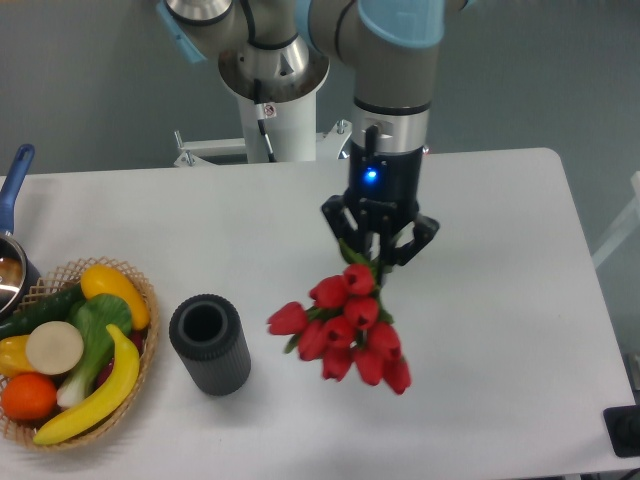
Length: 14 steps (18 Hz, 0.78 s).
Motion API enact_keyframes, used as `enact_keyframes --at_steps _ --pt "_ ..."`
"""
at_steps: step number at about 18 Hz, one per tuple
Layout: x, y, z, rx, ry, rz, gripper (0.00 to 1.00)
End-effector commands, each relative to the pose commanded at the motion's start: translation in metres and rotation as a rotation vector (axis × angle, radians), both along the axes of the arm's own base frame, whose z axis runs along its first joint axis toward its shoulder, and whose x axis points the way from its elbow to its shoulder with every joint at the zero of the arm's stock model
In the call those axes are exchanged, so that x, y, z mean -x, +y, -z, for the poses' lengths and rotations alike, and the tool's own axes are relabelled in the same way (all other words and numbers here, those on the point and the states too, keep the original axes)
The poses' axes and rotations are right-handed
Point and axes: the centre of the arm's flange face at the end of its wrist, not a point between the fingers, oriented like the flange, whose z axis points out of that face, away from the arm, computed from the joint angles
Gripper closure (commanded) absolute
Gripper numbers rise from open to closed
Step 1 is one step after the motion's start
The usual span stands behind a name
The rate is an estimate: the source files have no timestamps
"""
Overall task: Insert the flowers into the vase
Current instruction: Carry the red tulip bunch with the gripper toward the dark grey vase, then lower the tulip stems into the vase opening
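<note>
Flowers lifted, not yet in the vase.
The gripper [377, 247] pinches the stems; the flowers [347, 325] hang at 3 o'clock of the vase [209, 343], insertion remaining.

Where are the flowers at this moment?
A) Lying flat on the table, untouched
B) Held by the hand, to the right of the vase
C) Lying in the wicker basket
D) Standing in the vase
B: the hand grips the flowers by their stems, and the vase stands empty to their left.

arm [392, 70]: silver, pale-blue caps | gripper [378, 245]: black, blue light
</note>
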Motion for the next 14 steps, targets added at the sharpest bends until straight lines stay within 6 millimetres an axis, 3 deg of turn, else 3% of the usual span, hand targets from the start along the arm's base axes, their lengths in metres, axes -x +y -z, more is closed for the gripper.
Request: enact_keyframes --at_steps 3,7,14 --pt "-0.006 0.022 0.008 -0.057 -0.104 0.027 1.00" --pt "-0.013 0.051 -0.005 -0.219 -0.173 0.075 1.00" --pt "-0.023 0.053 -0.007 -0.383 -0.333 0.228 1.00"
